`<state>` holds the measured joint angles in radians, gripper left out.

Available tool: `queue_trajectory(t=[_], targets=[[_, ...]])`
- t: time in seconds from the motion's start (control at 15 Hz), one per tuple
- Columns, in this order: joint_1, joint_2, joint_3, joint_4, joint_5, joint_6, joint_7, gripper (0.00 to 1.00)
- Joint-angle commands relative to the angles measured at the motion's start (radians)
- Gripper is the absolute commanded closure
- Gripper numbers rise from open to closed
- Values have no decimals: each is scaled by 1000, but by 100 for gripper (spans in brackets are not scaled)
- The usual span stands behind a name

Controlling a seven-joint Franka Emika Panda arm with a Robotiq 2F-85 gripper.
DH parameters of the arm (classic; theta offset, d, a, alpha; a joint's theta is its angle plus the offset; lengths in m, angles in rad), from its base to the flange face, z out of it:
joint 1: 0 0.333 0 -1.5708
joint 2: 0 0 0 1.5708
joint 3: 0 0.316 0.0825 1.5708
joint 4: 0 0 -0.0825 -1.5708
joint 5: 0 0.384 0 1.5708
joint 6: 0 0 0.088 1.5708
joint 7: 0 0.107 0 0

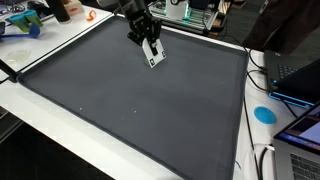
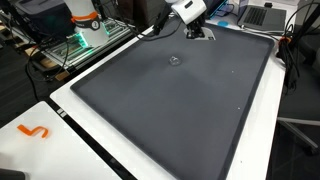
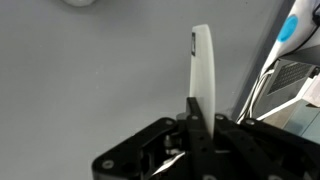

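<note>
Tool (image 3: pixel 199 112) clamps a thin white card (image 3: pixel 203 62), edge-on in the wrist view. An exterior view alone shows the card (image 1: pixel 153 53) face-on, dark-marked, hanging tilted above the grey mat (image 1: pixel 130 100).

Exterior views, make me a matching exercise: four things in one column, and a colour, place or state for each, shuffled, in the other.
Things:
1 card
2 disc
3 hook
4 mat

Descriptions:
A orange, lying on the white table
B dark grey, spread over the table
C blue, beside a laptop
D white, clamped in the fingers

Pairs: 1-D, 2-C, 3-A, 4-B.
</note>
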<state>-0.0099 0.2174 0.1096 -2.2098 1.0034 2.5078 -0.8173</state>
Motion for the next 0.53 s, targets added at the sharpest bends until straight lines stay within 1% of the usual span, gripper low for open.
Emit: queue_trajectory(t=[0.0, 0.27, 0.47], targets=[[48, -31, 11, -68, -7, 120, 21, 99], [84, -30, 27, -112, -39, 220, 73, 99], [115, -27, 24, -142, -43, 274, 103, 99]])
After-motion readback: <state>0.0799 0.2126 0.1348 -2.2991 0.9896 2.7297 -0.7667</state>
